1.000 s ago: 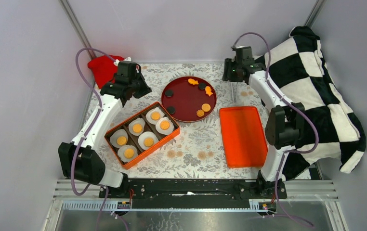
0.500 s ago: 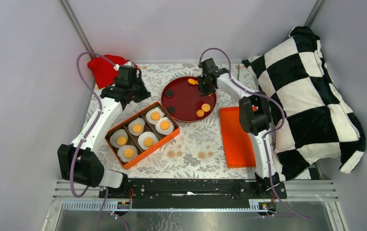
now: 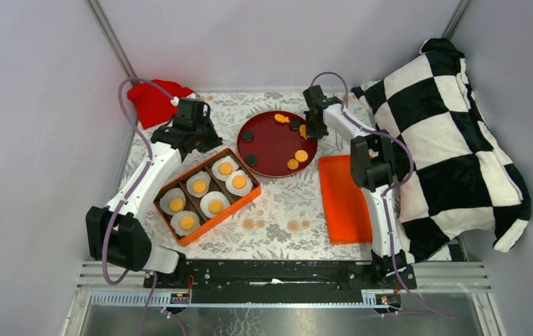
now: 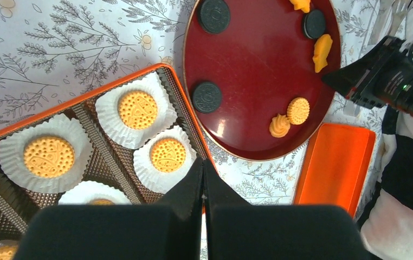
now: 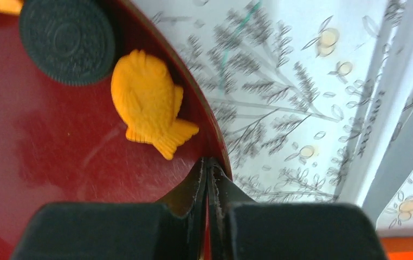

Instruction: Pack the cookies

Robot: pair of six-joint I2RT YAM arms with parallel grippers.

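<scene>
Six round yellow cookies [image 3: 199,186] sit in the orange box [image 3: 225,220] on the left of the floral surface [image 3: 278,210], each lying on its own white liner [image 3: 230,176] in a divided compartment. Just right of the box is the dark red plate [image 3: 272,145]. It carries one more round yellow cookie [image 3: 301,155] beside a swirled orange biscuit [image 3: 292,164] near its front right edge, two fish-shaped orange biscuits [image 5: 150,103] toward the back, and three dark sandwich biscuits [image 3: 247,136]. The left arm [image 3: 148,175] reaches over the far corner of the box. In the left wrist view the left jaws are pressed together with nothing between them, their tips meeting above the box's right rim, between the liners and the plate. The right arm [image 3: 340,122] bends across to the plate's far right side. In the right wrist view the right jaws are likewise closed tip to tip, holding nothing that shows. Their tips lie at the plate's rim, just beside one fish-shaped biscuit that has a dark sandwich biscuit next to it. An orange tray [image 3: 345,199] lies flat to the right of the plate, a red cloth [image 3: 153,100] is bunched at the back left, and a black-and-white checked cloth [image 3: 452,126] is heaped along the right side.
</scene>
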